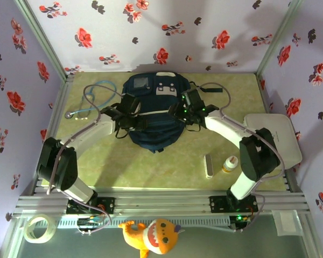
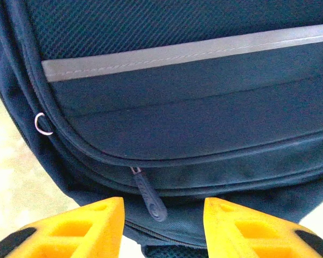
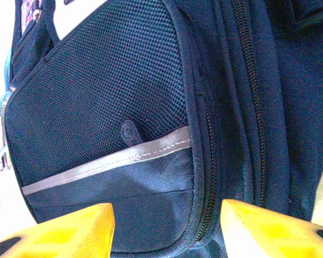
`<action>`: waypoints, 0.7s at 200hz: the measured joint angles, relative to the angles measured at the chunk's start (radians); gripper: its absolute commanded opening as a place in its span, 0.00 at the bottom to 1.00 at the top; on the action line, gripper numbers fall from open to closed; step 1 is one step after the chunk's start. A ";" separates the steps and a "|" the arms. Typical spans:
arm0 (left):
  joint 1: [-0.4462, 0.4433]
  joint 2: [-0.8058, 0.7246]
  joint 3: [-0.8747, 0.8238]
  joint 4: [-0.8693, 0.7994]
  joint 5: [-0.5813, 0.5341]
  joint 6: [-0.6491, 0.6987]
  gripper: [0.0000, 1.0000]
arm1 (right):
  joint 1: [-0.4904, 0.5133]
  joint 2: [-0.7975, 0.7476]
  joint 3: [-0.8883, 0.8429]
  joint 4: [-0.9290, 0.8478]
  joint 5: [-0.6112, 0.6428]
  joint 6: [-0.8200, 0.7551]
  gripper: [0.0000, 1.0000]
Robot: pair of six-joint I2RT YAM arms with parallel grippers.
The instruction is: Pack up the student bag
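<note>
**Both claws open over the student bag**

The student bag (image 1: pixel 153 115) lies flat on the far middle of the bench (image 1: pixel 172 161), with its pale-patched front pocket at the end farthest from the arm bases. The left claw (image 2: pixel 164 212) hangs over the bag's left side with its yellow fingers (image 2: pixel 91 226) apart. A dark zip pull (image 2: pixel 149 196) lies in the gap between them and touches neither. A grey stripe (image 2: pixel 188 51) crosses the fabric above the pull. The right claw (image 3: pixel 167 215) is over the bag's right side, also spread and clamped on nothing, and faces a mesh pocket (image 3: pixel 113 91) beside a zip track (image 3: pixel 204 161).

A stethoscope (image 1: pixel 89 102) lies just left of the bag. A white case (image 1: pixel 274 137) sits well to the bag's right. A small bottle (image 1: pixel 230 164) and a pale oblong piece (image 1: pixel 208 165) lie side by side, nearer than the bag and to its right. A tape roll (image 1: pixel 37 227) and an orange plush toy (image 1: pixel 153 236) lie well apart from the bag, past the bench's near edge
</note>
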 measured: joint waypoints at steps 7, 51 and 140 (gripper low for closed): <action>0.000 0.014 0.000 -0.006 -0.003 -0.006 0.42 | 0.000 0.004 0.002 -0.001 -0.002 0.000 0.54; -0.006 0.075 0.001 -0.040 -0.011 -0.030 0.33 | 0.000 0.040 0.033 -0.005 -0.010 -0.001 0.48; -0.006 0.118 0.039 -0.044 -0.068 -0.032 0.00 | -0.006 0.048 0.038 -0.031 -0.005 -0.014 0.22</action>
